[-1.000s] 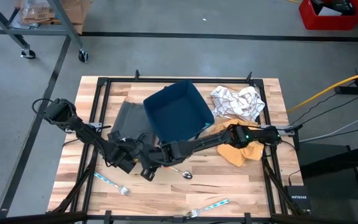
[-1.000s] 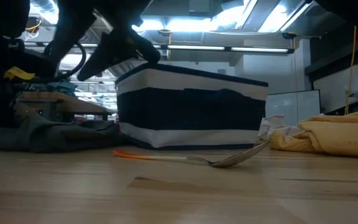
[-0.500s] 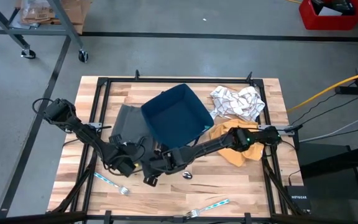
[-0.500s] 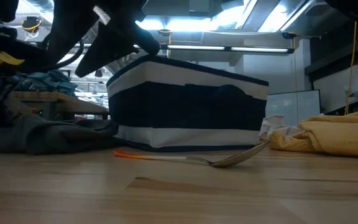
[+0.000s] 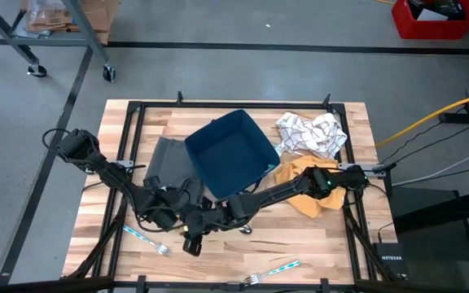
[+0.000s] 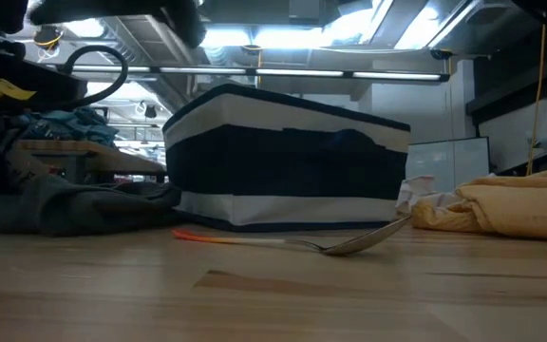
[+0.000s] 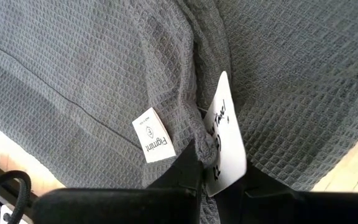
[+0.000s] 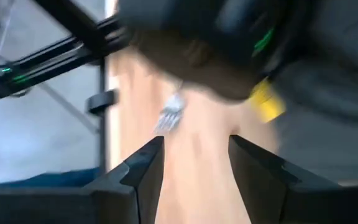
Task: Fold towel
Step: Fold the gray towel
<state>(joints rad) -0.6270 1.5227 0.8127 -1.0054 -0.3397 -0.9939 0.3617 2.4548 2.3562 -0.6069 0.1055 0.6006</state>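
Pinching a bunched edge of the grey towel (image 7: 104, 81) right at its white labels (image 7: 151, 143), the left gripper (image 5: 163, 216) has its fingers (image 7: 185, 174) closed tight on the cloth, and the fold has not begun. Away from that grip the towel lies flat on the table (image 5: 316, 252) beside the blue bin (image 5: 230, 153), which sits just beyond the gripper. The right gripper (image 5: 192, 242) hangs just beside the left one, on its side away from the bin, fingers (image 8: 142, 168) part open and holding nothing; past them its wrist view shows bare wood and a fork (image 8: 169, 115), blurred. A spoon (image 6: 349, 242) lies on the table beside the right arm, near the bin. A yellow cloth (image 5: 308, 199) and a patterned cloth (image 5: 309, 133) lie well off, beyond the bin and along the right arm. This looks like the step of getting hold of the towel: one edge is taken, the other is not. The next move, as I judge it, calls for the free right gripper to take a second point on the same edge, then for both to draw the towel clear of the bin. The risk is that the cloth slips from the pinch.
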